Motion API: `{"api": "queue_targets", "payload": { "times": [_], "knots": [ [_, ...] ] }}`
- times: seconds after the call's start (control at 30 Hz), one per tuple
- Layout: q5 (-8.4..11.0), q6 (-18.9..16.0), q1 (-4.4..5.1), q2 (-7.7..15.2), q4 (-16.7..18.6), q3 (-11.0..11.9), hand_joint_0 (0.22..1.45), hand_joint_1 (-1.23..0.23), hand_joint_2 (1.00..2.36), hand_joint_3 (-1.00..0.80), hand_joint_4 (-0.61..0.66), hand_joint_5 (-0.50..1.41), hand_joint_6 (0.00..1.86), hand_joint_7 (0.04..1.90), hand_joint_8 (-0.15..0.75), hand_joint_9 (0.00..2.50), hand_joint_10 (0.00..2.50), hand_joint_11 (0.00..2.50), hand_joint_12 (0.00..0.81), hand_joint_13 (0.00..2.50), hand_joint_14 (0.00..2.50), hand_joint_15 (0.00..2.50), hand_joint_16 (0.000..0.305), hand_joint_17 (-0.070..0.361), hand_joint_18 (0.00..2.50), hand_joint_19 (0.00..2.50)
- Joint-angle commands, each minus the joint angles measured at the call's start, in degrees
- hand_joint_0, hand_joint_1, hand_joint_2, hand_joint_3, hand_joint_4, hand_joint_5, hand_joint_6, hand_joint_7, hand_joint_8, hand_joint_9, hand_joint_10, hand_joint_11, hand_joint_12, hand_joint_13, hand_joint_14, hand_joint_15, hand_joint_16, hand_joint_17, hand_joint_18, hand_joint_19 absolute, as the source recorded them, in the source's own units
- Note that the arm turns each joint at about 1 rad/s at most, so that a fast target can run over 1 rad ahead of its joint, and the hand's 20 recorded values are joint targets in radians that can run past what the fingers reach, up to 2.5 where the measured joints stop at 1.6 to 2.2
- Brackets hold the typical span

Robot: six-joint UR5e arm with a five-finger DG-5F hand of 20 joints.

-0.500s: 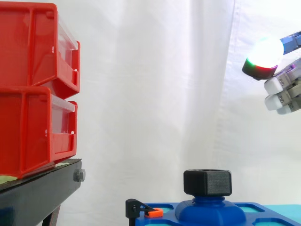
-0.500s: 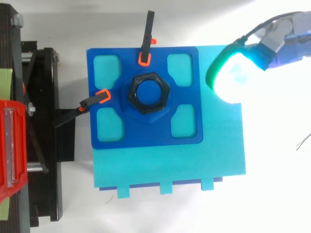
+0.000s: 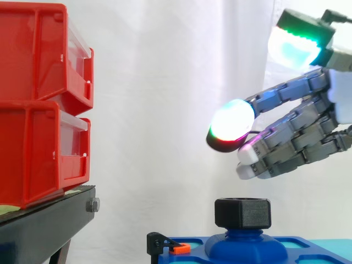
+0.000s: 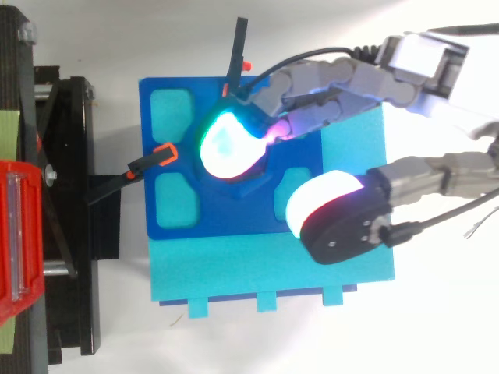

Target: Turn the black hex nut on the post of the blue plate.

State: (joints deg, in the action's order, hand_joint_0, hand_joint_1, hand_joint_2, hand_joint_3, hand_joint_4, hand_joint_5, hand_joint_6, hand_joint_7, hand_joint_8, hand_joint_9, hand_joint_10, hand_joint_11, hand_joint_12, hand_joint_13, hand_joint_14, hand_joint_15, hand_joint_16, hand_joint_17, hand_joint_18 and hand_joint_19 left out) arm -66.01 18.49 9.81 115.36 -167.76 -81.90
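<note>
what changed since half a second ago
The hand moved left and down from the right edge, in over the plate. Its open fingers now hover above the nut, apart from it. Nothing was taken hold of. Nut, plate, clamps and bins stayed put.

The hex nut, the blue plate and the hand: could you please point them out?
hex nut (image 3: 242, 213), side view, front face.
blue plate (image 4: 234, 220), top view, bare lower edge.
hand (image 3: 300, 124), side view, on a finger.

No legible text, label, number or sign anywhere, neither on bins (image 3: 38, 104) nor plate (image 4: 234, 218)
</note>
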Motion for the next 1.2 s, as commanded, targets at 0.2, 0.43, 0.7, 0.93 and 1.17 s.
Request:
{"api": "queue_targets", "payload": {
  "times": [0.2,0.43,0.7,0.93,1.17],
  "knots": [
    [0.45,9.5,-0.05,1.0,0.2,1.8,0.52,-0.49,1.0,-0.49,0.22,-0.17,0.5,0.74,0.29,0.69,0.0,0.0,0.351,0.4,0.0,0.01,0.049,0.11,0.05,0.11],
    [-2.89,20.7,-0.58,1.1,1.8,1.8,0.52,-0.49,1.0,-0.49,0.23,-0.17,0.5,0.76,0.293,0.69,0.0,0.0,0.36,0.37,0.0,0.01,0.048,0.109,0.0,0.1],
    [-1.75,30.6,-0.67,1.1,4.4,1.8,0.52,-0.49,1.0,-0.49,0.24,-0.16,0.5,0.76,0.294,0.69,0.0,0.0,0.364,0.36,0.0,0.01,0.048,0.109,0.0,0.09],
    [-3.51,31.3,-0.49,1.1,3.6,1.8,0.52,-0.49,1.0,-0.49,0.25,-0.16,0.5,0.77,0.298,0.7,0.0,0.01,0.366,0.36,0.0,0.01,0.049,0.11,0.0,0.1],
    [-5.88,35.0,-0.32,1.1,3.0,2.0,0.52,-0.49,1.0,-0.49,0.25,-0.16,0.5,0.76,0.302,0.71,0.0,0.02,0.367,0.36,0.0,0.01,0.049,0.11,0.0,0.1]
  ]
}}
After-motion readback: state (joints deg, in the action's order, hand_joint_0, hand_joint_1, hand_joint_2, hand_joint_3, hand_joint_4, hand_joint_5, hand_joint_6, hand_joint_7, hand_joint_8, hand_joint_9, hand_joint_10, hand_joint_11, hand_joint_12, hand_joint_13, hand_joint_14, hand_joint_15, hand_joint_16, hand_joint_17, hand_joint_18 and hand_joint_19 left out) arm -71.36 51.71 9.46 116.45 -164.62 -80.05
